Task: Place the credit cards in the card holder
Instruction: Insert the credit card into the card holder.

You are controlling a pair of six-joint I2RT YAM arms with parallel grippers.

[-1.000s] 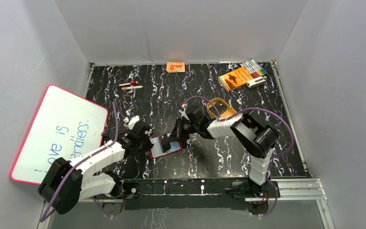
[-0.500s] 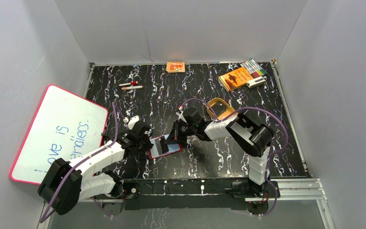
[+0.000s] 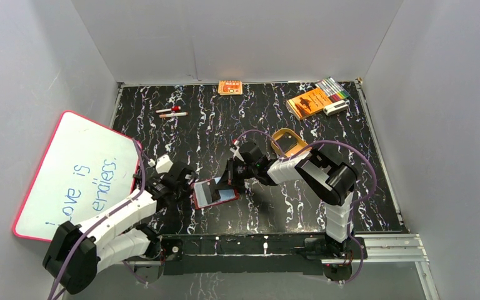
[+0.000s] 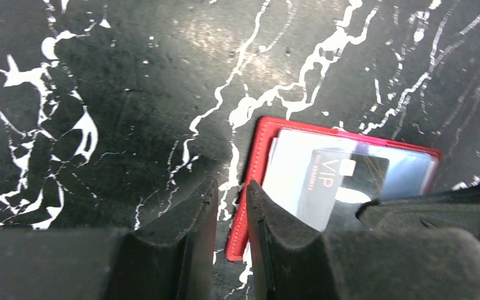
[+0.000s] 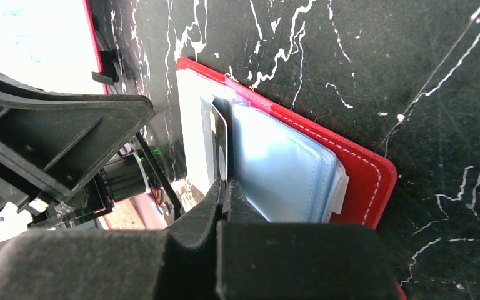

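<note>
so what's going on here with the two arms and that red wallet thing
The right gripper is shut on a dark credit card and holds it edge-first among the clear sleeves of the open red card holder, which lies on the marbled table. The card looks only partly in. The left gripper sits at the holder's opposite edge, its jaws slightly apart with nothing between them.

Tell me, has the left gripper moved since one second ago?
Yes. The left gripper has turned and opened a little, staying at the edge of the card holder.
</note>
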